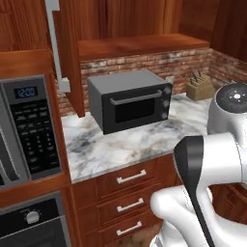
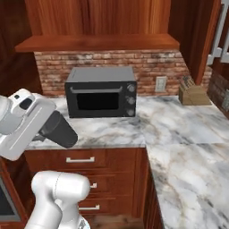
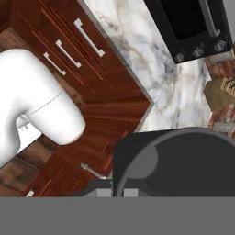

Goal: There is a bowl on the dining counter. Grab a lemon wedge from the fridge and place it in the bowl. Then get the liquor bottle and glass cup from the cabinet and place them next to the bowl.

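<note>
Gripper [image 3: 117,192]: jaws closed on the wall of a dark grey cup; tucked low by the robot's body, probably a carrying pose while the base moves.
Drawers [image 3: 73,41]: just below and ahead of the hand, all shut.
Wall counter [image 1: 120,144]: above the drawers and beyond the hand; its inner corner is nearest.
Toaster oven [image 1: 130,99]: farther ahead, pushed back to the brick wall, leaving the counter front free.
Knife block [image 1: 199,87]: farthest from the hand, parked in the corner.
Cabinet door [image 1: 70,58]: high and left of the hand, swung open; likely the cabinet for bottle and cup, contents hidden.
Bowl, lemon wedge, fridge: whereabouts cannot be told.
Left base view alone: microwave panel [image 1: 31,125].
Right base view alone: side counter run [image 2: 192,170] and wall socket [image 2: 160,83].
</note>
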You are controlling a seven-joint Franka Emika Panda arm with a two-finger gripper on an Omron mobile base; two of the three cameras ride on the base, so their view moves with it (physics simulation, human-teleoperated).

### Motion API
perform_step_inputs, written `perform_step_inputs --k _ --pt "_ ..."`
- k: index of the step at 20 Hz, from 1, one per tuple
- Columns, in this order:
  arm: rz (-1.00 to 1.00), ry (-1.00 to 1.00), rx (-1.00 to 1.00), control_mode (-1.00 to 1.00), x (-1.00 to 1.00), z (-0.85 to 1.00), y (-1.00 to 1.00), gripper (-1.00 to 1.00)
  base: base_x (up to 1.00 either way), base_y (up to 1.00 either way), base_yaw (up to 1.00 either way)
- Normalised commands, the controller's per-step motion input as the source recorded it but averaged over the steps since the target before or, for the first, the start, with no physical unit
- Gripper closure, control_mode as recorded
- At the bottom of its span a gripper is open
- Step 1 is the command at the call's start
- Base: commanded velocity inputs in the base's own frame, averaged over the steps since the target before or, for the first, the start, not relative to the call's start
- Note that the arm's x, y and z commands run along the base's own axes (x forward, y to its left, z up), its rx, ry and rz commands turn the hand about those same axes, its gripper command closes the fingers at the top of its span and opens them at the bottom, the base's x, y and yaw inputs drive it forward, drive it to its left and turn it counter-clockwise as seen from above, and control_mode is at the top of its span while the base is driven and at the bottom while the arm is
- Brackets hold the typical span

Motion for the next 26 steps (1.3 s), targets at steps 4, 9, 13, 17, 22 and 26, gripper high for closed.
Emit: perform_step_inputs --k 4,9,13,17,22,26 --pt "0.0 0.0 0.0 1.0 0.0 0.0 0.0 1.0 -1.0 0.14 0.09" --pt "0.0 0.0 0.0 1.0 0.0 0.0 0.0 1.0 -1.0 -0.08 0.29" --pt "0.0 0.0 0.0 1.0 0.0 0.0 0.0 1.0 -1.0 0.0 0.44" --pt "0.0 0.0 0.0 1.0 0.0 0.0 0.0 1.0 -1.0 0.01 0.61" --pt "0.0 0.0 0.0 1.0 0.0 0.0 0.0 1.0 -0.87 0.34 0.63" --pt "0.0 0.0 0.0 1.0 0.0 0.0 0.0 1.0 -0.88 0.63 0.6"
